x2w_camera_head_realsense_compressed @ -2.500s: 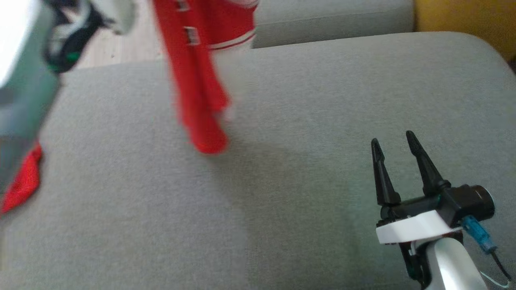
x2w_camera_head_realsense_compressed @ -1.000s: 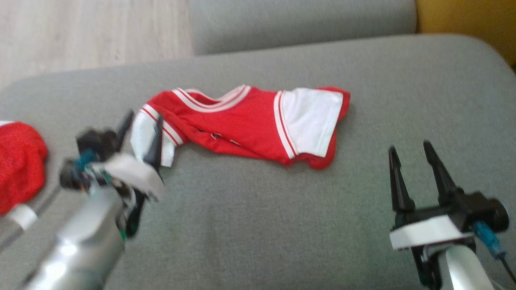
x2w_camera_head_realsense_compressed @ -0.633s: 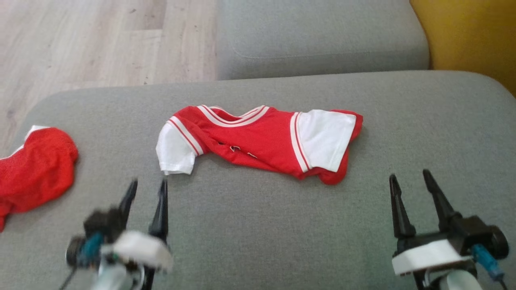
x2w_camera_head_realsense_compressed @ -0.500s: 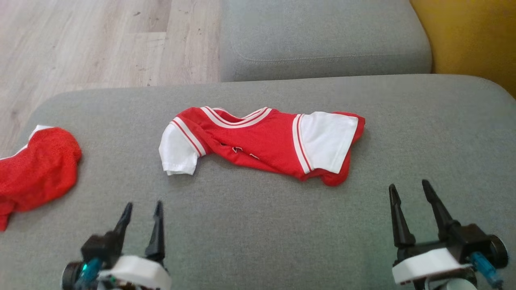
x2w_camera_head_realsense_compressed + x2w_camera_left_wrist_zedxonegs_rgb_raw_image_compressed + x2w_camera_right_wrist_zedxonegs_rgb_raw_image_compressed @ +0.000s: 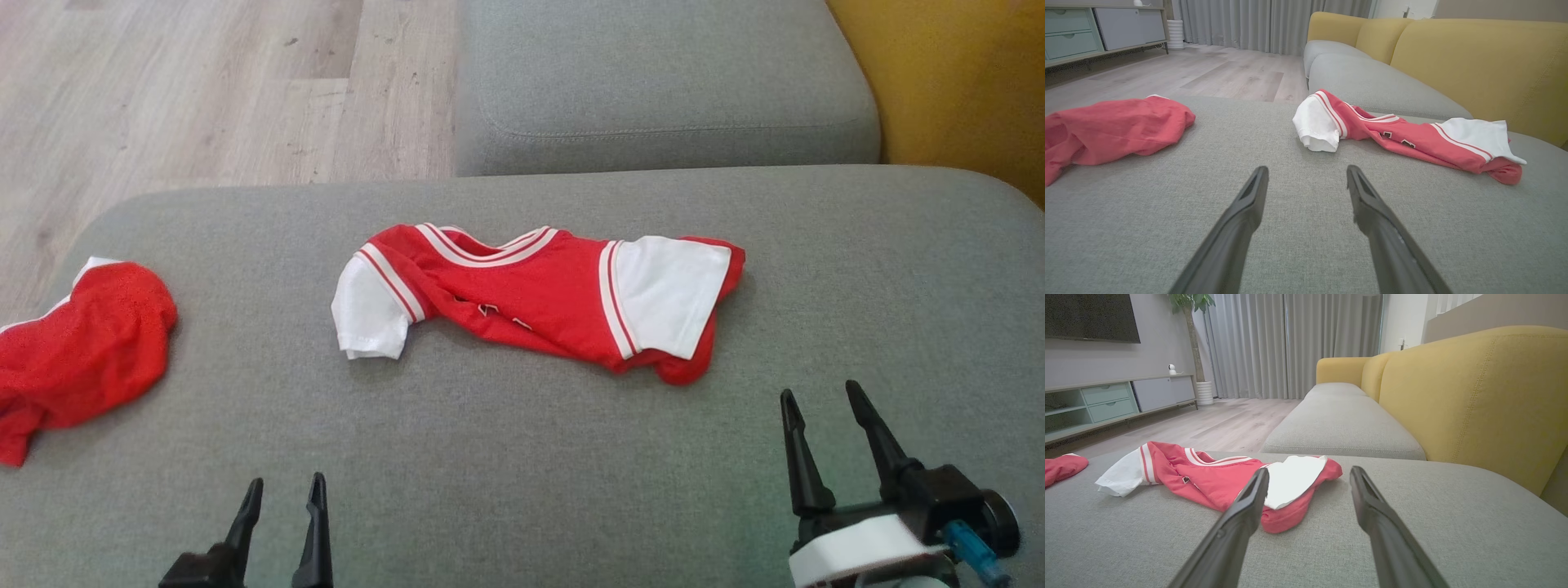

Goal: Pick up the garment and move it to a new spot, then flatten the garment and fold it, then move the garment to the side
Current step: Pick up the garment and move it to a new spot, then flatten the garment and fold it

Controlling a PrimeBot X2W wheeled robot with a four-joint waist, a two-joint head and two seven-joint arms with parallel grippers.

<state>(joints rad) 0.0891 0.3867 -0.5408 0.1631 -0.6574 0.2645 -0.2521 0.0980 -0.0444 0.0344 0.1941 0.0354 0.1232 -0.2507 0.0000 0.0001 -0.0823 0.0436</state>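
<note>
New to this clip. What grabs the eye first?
A red jersey with white sleeves lies crumpled in the middle of the grey sofa cushion. A second red garment sits bunched at its left edge. The left gripper and right gripper hang open and empty, short of the jersey.

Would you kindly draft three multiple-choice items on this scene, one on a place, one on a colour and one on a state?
1. Where does the red jersey lie?
A. on the wooden floor
B. on the grey cushion, ahead of both grippers
C. draped over the yellow backrest

2. What colour are its sleeves?
A. white
B. blue
C. black

3. How do the left gripper and the right gripper stand?
A. both shut on the jersey
B. left shut, right open
C. both open, holding nothing

Answers: 1 B, it lies crumpled on the cushion; 2 A, both sleeves are white past the striped trim; 3 C, each pair of fingers is spread and stops short of the cloth.
</note>
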